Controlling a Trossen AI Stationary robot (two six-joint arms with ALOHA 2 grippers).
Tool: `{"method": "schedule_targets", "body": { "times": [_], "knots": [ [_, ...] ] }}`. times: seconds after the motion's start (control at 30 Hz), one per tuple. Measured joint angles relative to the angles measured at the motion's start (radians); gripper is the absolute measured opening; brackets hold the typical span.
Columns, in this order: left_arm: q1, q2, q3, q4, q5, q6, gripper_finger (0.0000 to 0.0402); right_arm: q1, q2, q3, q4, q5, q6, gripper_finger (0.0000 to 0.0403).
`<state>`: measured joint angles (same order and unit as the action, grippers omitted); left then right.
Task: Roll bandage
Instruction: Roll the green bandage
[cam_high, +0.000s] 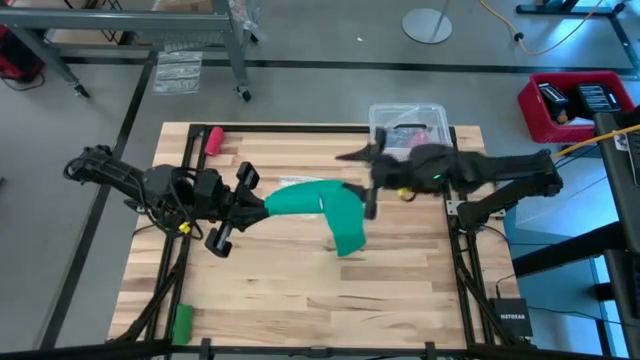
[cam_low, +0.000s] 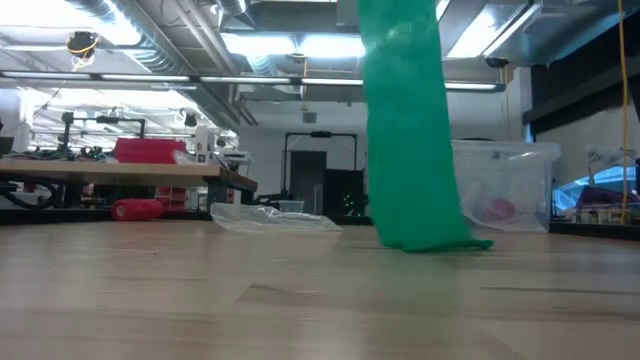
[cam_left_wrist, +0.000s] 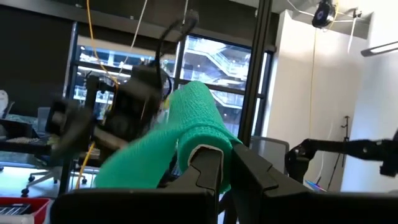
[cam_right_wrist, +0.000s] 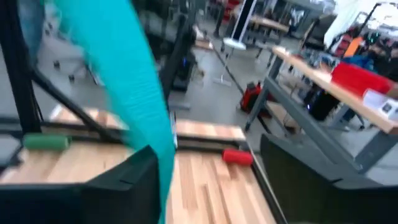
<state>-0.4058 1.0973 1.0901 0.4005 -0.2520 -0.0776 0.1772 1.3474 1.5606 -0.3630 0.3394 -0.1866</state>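
The teal-green bandage (cam_high: 318, 200) is partly rolled up, held above the table's middle. My left gripper (cam_high: 258, 206) is shut on its left end. From there the roll runs toward the table's right, then a loose strip hangs down (cam_low: 405, 130), and its lower end (cam_low: 432, 240) rests on the table. My right gripper (cam_high: 366, 184) is wide open at the right end of the roll. In the right wrist view the strip (cam_right_wrist: 140, 93) passes between its fingers, close to one finger (cam_right_wrist: 127, 183). My left gripper pinches the bandage's left end (cam_left_wrist: 202, 134) between its two fingers (cam_left_wrist: 208, 165), coming level from the table's left. The roll bulges over the fingertips and runs away from them, lifted clear of the table. Whether my right gripper's finger touches the strip, I cannot tell.
A pink-red roll (cam_high: 213, 138) lies at the table's far left edge. A small brighter-green roll (cam_high: 182, 322) lies at the near left corner. A clear plastic box (cam_high: 408, 125) stands at the far right, behind my right gripper. Bare wood lies along the near side.
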Motion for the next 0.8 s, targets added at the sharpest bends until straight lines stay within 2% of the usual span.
{"method": "schedule_targets", "body": {
  "times": [0.2, 0.57, 0.67, 0.73, 0.8],
  "knots": [
    [0.000, 0.000, 0.000, 0.005, -0.004, 0.003, 0.0017, 0.000, 0.000, 0.107, -0.115, -0.094, 0.010, 0.0294],
    [0.000, -0.001, 0.000, 0.035, -0.006, -0.007, 0.0017, 0.000, 0.011, 0.104, -0.268, -0.108, 0.048, 0.0298],
    [0.000, -0.011, 0.000, 0.027, -0.006, -0.019, 0.0017, 0.006, 0.006, 0.100, -0.373, -0.133, 0.103, 0.0298],
    [0.000, -0.021, 0.000, 0.028, -0.006, -0.019, 0.0017, 0.031, 0.002, 0.098, -0.479, -0.126, 0.163, 0.0298],
    [0.001, -0.028, 0.000, 0.029, -0.007, -0.019, 0.0017, 0.060, -0.001, 0.072, -0.511, -0.104, 0.212, 0.0298]
  ]
}}
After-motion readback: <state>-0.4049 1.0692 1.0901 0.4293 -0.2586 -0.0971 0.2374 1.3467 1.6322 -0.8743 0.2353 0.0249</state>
